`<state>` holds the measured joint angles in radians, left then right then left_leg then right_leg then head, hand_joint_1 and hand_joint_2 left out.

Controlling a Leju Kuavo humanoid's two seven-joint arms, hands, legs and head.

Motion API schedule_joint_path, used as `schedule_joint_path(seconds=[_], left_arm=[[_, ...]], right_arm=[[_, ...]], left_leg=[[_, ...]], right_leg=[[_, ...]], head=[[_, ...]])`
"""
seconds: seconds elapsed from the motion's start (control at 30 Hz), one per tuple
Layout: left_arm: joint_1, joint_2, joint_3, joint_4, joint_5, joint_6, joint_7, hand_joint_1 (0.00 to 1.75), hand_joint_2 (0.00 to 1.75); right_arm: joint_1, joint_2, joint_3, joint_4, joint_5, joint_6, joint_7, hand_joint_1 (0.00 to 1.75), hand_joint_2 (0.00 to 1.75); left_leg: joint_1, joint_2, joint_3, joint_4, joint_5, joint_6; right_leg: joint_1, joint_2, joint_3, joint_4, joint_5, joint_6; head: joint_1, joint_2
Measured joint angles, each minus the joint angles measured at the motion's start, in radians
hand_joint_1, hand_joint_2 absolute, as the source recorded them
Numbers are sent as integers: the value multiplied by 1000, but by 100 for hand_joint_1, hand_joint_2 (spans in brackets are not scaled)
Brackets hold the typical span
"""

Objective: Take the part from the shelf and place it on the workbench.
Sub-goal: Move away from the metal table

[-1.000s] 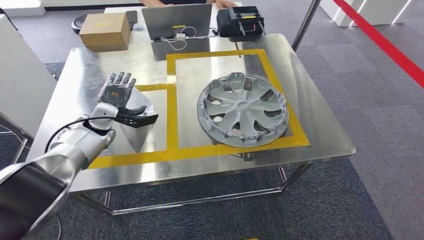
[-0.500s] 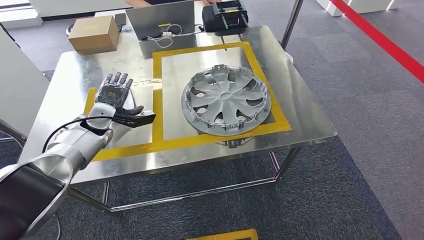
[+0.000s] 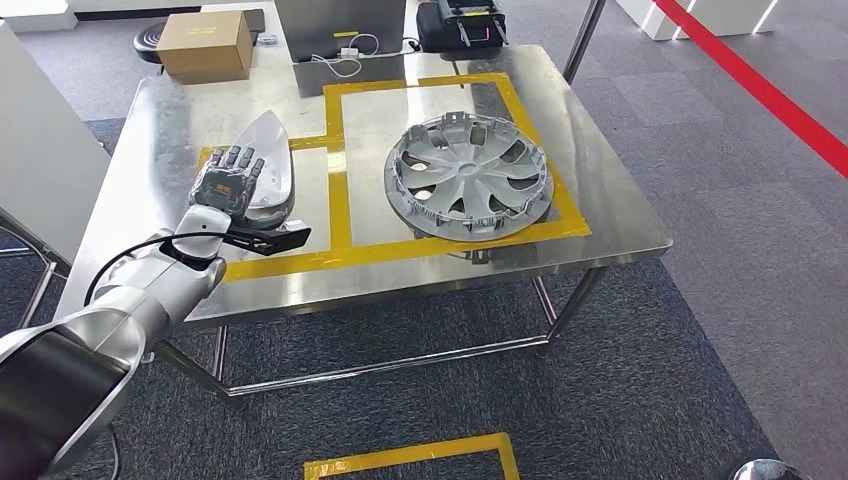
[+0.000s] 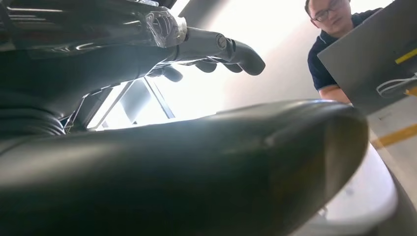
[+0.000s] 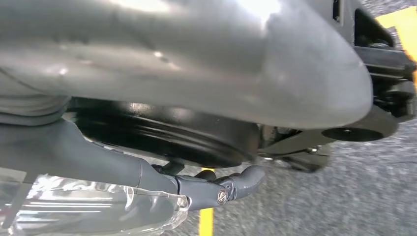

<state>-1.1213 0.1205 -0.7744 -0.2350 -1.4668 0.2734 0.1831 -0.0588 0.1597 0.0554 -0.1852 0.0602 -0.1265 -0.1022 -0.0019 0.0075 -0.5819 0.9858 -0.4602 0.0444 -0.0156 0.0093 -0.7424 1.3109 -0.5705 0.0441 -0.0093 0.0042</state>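
Hubcap [image 3: 468, 179]: 1, flat on workbench [image 3: 600, 215]; left hand [image 3: 228, 189] empty, fingers [image 3: 243, 158] spread.

you are looking at a robot test area laid out like a workshop or factory demo cell. a stainless steel workbench [image 3: 610, 215] on thin metal legs stands on grey carpet tiles [image 3: 720, 330], and yellow tape [image 3: 340, 195] marks rectangular zones on its top, with more yellow tape on the floor in front. a red belt is strung above the carpet to one side, like a safety boundary. at the bench's far edge you see a laptop [image 3: 340, 25] with a cable, a cardboard box [image 3: 205, 45] and a black case [image 3: 460, 25]. in the left wrist view a person [image 4: 327, 54] sits behind the laptop, as in a monitored trial.
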Motion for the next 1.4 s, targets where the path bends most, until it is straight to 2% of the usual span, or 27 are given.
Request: schedule_joint_path(seconds=[0.03, 0.1, 0.17, 0.23, 0.3, 0.33, 0.43, 0.47, 0.5, 0.53, 0.6, 0.67, 0.7, 0.73, 0.8, 0.83, 0.87, 0.93, 0.97, 1.0, 1.07, 1.13, 1.2, 1.23, 1.3, 1.33, 1.4], left_arm=[[3, 0, 2, 0, 0, 0, 0, 0, 0], [7, 0, 4, 0, -1, -1, 0, 0, 0], [6, 1, 6, 0, -1, -1, 0, 0, 0], [7, 2, 9, 0, -1, -2, 0, 0, 0], [9, 0, 10, 0, -1, -2, -3, 0, 0], [10, 0, 10, 0, -1, -2, -4, 0, 0], [13, 2, 12, 1, -1, -3, -6, 0, 0], [16, 2, 12, 1, -1, -3, -6, 0, 0], [20, 2, 13, 1, -1, -3, -6, 0, 0], [23, 2, 13, 1, -1, -3, -6, 0, 0], [25, 1, 15, 1, -1, -3, -6, 0, 0], [23, 0, 17, 0, -1, -3, -6, 0, 0], [22, -1, 18, -1, -1, -2, -6, 0, 0], [21, -1, 19, -1, -1, -2, -6, 0, 0], [24, -2, 19, -1, 0, -2, -7, 0, 0], [25, -3, 19, -1, 1, -3, -9, 0, 0], [26, -4, 20, -1, 2, -3, -12, 0, 0], [27, -5, 23, -1, 9, -2, -20, 0, 0], [31, -5, 25, -1, 12, 0, -24, 0, 0], [36, -5, 28, -1, 15, 2, -28, 0, 0], [51, -5, 34, -1, 20, 11, -36, 0, 0], [62, -6, 40, -2, 23, 27, -45, 0, 0], [69, -6, 48, -4, 27, 48, -54, 0, 0], [72, -6, 54, -5, 31, 59, -60, 0, 0], [84, -10, 69, -6, 43, 79, -74, 0, 0], [92, -13, 78, -7, 51, 87, -82, 0, 0], [111, -18, 99, -8, 67, 105, -98, 0, 0]], right_arm=[[0, 0, 0, 0, 1, 0, 1, 0, 0], [0, -2, 0, 0, 2, 1, 3, 0, 0], [-1, -4, 0, 0, 2, 2, 5, 0, 0], [-2, -4, 0, 0, 2, 3, 5, 0, 0], [-1, -4, 0, 1, 3, 4, 7, 0, 0], [-1, -3, 0, 1, 3, 5, 8, 0, 0], [-1, 0, 1, 1, 4, 5, 9, 0, 0], [0, 1, 1, 1, 4, 5, 9, 0, 0], [0, 1, 1, 1, 4, 5, 9, 0, 0], [0, 1, 1, 1, 4, 5, 9, 0, 0], [0, 1, 1, 1, 4, 5, 9, 0, 0], [-1, 1, 1, 1, 4, 5, 9, 0, 0], [-1, 1, 1, 1, 4, 5, 9, 0, 0], [-1, 1, 1, 1, 4, 5, 9, 0, 0], [1, 0, 1, 2, 4, 5, 9, 0, 0], [1, -1, 1, 2, 4, 5, 9, 0, 0], [2, -1, 1, 3, 5, 5, 9, 0, 0], [1, -2, 2, 3, 7, 7, 11, 0, 0], [1, -2, 3, 3, 10, 9, 11, 0, 0], [1, -2, 4, 3, 12, 11, 11, 0, 0], [1, -3, 5, 3, 18, 13, 11, 0, 0], [0, -4, 6, 3, 20, 14, 11, 0, 0], [-3, -6, 6, 3, 20, 14, 10, 0, 0], [-4, -7, 6, 3, 20, 14, 9, 0, 0], [-5, -6, 6, 3, 18, 14, 8, 0, 0], [-5, -6, 5, 3, 16, 14, 7, 0, 0], [-5, -5, 5, 4, 11, 12, 7, 0, 0]], left_leg=[[-2, 1, -14, 1, 11, 0], [-5, 3, -35, 2, 30, -2], [-9, 4, -47, 3, 45, -9], [-9, 7, -52, 2, 62, -20], [-6, 6, -60, 5, 65, -31], [-5, 3, -69, 21, 44, -37], [2, -3, -122, 180, -93, -52], [5, -3, -137, 245, -124, -55], [7, -3, -140, 290, -129, -58], [10, -3, -129, 304, -112, -59], [15, -3, -53, 228, -59, -61], [16, -7, 55, 80, -61, -61], [15, -10, 89, 27, -75, -59], [11, -12, 102, 1, -87, -54], [9, -8, 87, -2, -77, -35], [9, -5, 77, -2, -67, -24], [10, -2, 64, -2, -54, -15], [9, -1, 35, -2, -28, -4], [7, -1, 18, -1, -14, -3], [4, 0, 2, -1, -1, -2], [-1, 1, -28, 0, 23, -2], [-7, 1, -51, 1, 44, -5], [-10, 2, -63, 1, 64, -12], [-10, 3, -66, 0, 74, -17], [-7, 3, -70, -3, 88, -28], [-6, 1, -76, 5, 76, -34], [-2, -3, -104, 73, -1, -46]], right_leg=[[0, 0, 22, -2, 18, -4], [5, 0, 119, -112, 62, -18], [12, -4, 225, -263, 60, -31], [19, -6, 262, -329, 49, -38], [17, -7, 249, -333, 63, -47], [14, -8, 239, -334, 74, -53], [9, -10, 195, -334, 113, -62], [9, -10, 178, -334, 126, -61], [9, -10, 162, -333, 139, -60], [8, -10, 146, -331, 150, -57], [6, -10, 116, -325, 172, -49], [7, -10, 93, -315, 188, -37], [8, -9, 86, -312, 197, -31], [8, -9, 81, -312, 206, -24], [5, -9, 72, -312, 216, -11], [3, -9, 63, -299, 197, -6], [2, -9, 49, -267, 158, -2], [2, -9, 14, -146, 52, 3], [2, -9, 1, -77, 16, 4], [2, -9, -1, -26, 4, 3], [5, -9, 40, -16, 39, -6], [12, -9, 145, -136, 70, -24], [19, -10, 242, -279, 53, -37], [23, -10, 265, -319, 42, -41], [23, -11, 261, -335, 51, -49], [21, -12, 254, -336, 61, -55], [15, -14, 231, -340, 86, -66]], head=[[0, 0], [0, 0], [-1, 0], [-1, 0], [1, 0], [1, 0], [-1, 0], [-2, 0], [-2, 0], [-2, 0], [-2, 0], [-3, 0], [-3, 0], [-3, 0], [-3, 0], [-2, 0], [-1, 0], [0, 0], [0, 0], [0, 0], [-1, 0], [-1, 0], [-2, 0], [-2, 0], [-1, 0], [0, 0], [-3, 0]])
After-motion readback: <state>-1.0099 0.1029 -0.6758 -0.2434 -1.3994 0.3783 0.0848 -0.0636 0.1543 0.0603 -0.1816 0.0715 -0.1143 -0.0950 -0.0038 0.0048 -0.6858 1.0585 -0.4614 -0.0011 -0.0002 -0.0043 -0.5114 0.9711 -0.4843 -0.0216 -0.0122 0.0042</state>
